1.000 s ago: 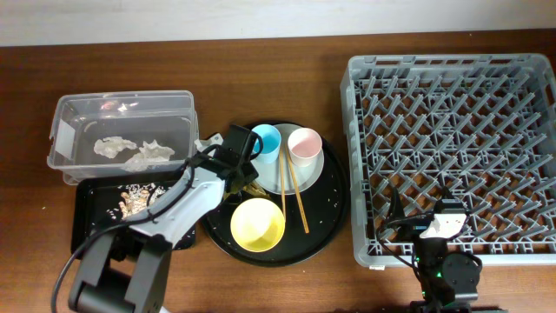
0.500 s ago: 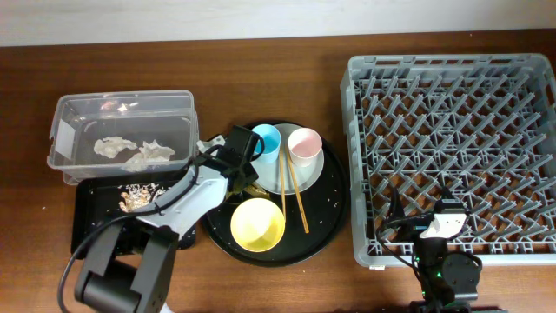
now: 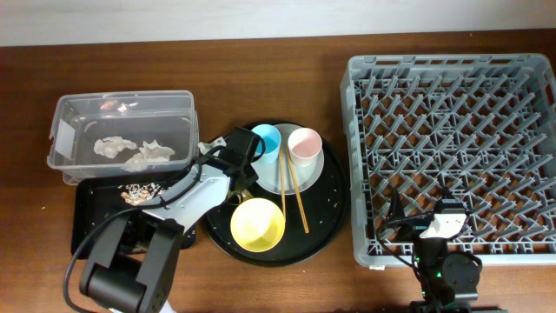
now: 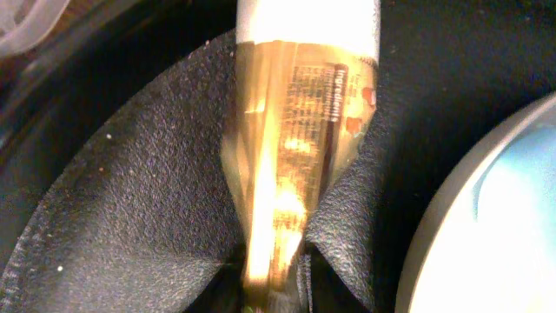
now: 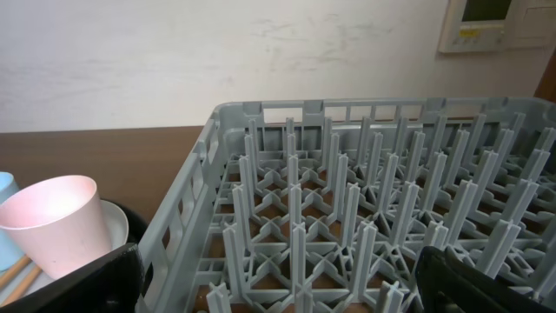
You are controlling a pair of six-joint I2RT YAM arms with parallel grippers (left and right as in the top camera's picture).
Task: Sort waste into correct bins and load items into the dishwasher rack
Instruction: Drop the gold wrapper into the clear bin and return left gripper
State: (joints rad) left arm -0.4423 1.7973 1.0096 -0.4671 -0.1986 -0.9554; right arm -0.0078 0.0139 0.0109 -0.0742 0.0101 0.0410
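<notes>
My left gripper (image 3: 241,172) is low on the round black tray (image 3: 334,209), just left of the light blue cup (image 3: 265,139). In the left wrist view its jaws (image 4: 274,261) are closing on the crinkled gold foil wrapper (image 4: 291,130). The pale pink cup (image 3: 304,143) and wooden chopsticks (image 3: 295,196) rest on the grey-white plate (image 3: 319,165). The yellow bowl (image 3: 257,223) sits in front. White tissue wads (image 3: 130,152) lie in the clear tub (image 3: 61,130). Food scraps (image 3: 135,191) lie in the shallow black tray (image 3: 82,217). My right gripper (image 3: 439,217) is open and empty over the front edge of the dishwasher rack (image 3: 452,113).
The right wrist view shows the rack's pegs (image 5: 347,200) between my open jaws (image 5: 278,287), with the pink cup (image 5: 56,222) and the plate's rim (image 5: 113,224) at the left. A pale round rim (image 4: 443,235) lies right of the wrapper.
My left gripper stays at the wrapper beside the blue cup, while the arm's lower links have shifted slightly right. The right arm has not moved.
</notes>
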